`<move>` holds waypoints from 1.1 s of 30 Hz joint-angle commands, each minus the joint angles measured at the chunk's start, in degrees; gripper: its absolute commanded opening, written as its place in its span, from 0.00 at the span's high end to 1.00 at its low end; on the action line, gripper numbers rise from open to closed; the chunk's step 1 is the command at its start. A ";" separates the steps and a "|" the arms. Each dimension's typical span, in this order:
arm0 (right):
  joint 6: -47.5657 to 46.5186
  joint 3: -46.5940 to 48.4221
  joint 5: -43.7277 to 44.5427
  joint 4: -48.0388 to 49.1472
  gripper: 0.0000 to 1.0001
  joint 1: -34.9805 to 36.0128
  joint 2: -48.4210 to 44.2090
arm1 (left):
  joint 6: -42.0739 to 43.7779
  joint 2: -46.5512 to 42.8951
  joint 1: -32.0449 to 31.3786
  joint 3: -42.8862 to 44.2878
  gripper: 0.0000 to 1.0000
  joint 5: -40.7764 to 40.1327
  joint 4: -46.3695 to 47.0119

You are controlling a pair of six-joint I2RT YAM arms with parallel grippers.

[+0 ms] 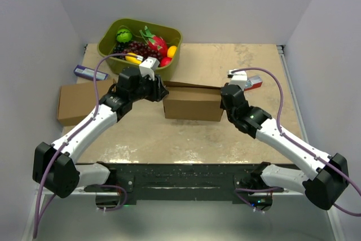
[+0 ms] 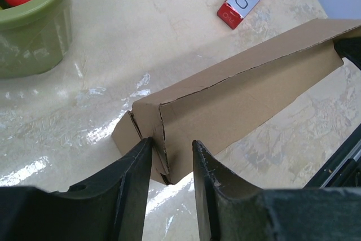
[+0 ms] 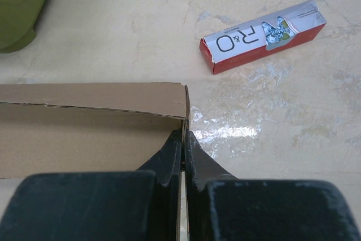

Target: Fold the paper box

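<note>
The paper box (image 1: 193, 105), plain brown cardboard, stands partly folded at the table's middle. My left gripper (image 1: 159, 90) is at its left end. In the left wrist view the box (image 2: 242, 100) runs up to the right, and my left gripper (image 2: 172, 142) is open, its jaws straddling the corner flap with a gap on the right side. My right gripper (image 1: 224, 99) is at the box's right end. In the right wrist view my right gripper (image 3: 184, 135) is shut on the thin end wall of the box (image 3: 84, 134).
Another brown cardboard box (image 1: 79, 103) lies at the left. A green tub of fruit (image 1: 110, 46) stands at the back. A red and silver toothpaste carton (image 1: 252, 81) lies right of the box; a small blue carton (image 1: 87, 73) lies at the left.
</note>
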 commanded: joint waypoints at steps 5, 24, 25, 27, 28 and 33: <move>1.08 -0.33 -7.22 -3.67 1.00 1.56 2.28 | 2.17 0.44 -0.81 -0.09 0.71 -1.29 -2.77; 0.99 -0.95 -5.81 -4.02 1.00 2.18 3.95 | -2.04 1.93 -0.99 1.32 1.00 5.74 1.28; 0.99 -0.78 -6.07 -4.02 1.00 2.09 3.78 | -1.78 2.19 -0.99 1.41 1.00 5.56 0.93; 1.25 -0.25 -6.51 -4.54 1.00 2.09 3.25 | -1.17 2.81 -0.99 1.58 1.00 5.04 0.05; 1.25 0.19 -6.60 -4.72 0.99 2.18 2.90 | -0.47 3.07 -0.99 1.93 1.00 4.51 -1.00; 2.04 2.65 -5.64 -8.23 0.79 2.09 1.14 | 1.64 4.30 -0.99 3.69 1.00 3.80 -3.91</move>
